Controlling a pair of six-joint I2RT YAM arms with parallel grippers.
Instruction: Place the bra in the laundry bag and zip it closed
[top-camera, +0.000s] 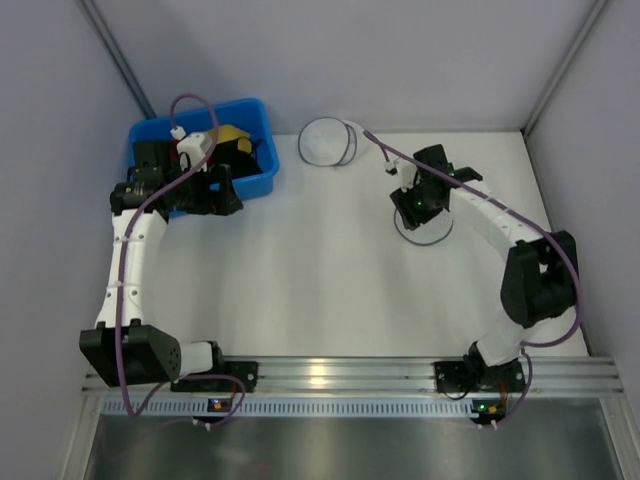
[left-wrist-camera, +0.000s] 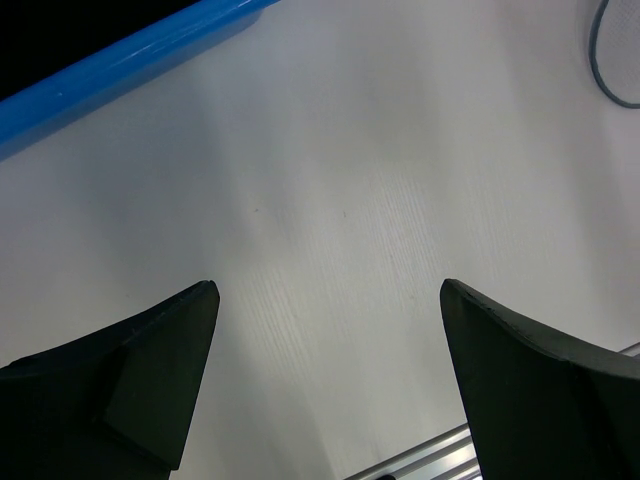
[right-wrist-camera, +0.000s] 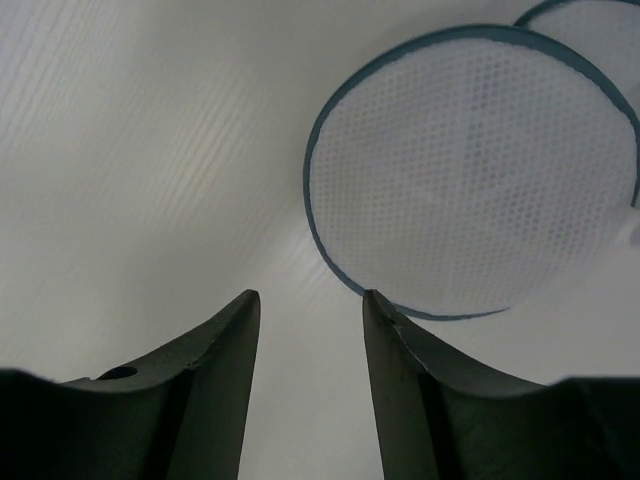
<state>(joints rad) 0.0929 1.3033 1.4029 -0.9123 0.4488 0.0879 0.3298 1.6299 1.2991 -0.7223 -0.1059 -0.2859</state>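
At the table's (top-camera: 320, 280) far left corner sits the blue bin (top-camera: 265, 180). It holds a yellow-and-black garment (top-camera: 232, 133) and a red garment (top-camera: 187, 150). A dark patch beside the yellow may be the bra (top-camera: 258, 152), but I cannot tell for sure from the overhead view.

Left claw (left-wrist-camera: 328, 290) hangs just outside the bin's near rim. Its fingers are spread wide over bare table, with nothing between them.

Laundry bag (top-camera: 325, 142) lies at the far edge near the centre, just right of the bin, its two round halves overlapping flat. Right claw (right-wrist-camera: 310, 297) points down toward the other mesh case, beneath it, without touching. Its fingers are parted by a narrow gap and grip nothing.

I note a second round mesh case (top-camera: 425, 235) on the table, under the right arm's wrist.
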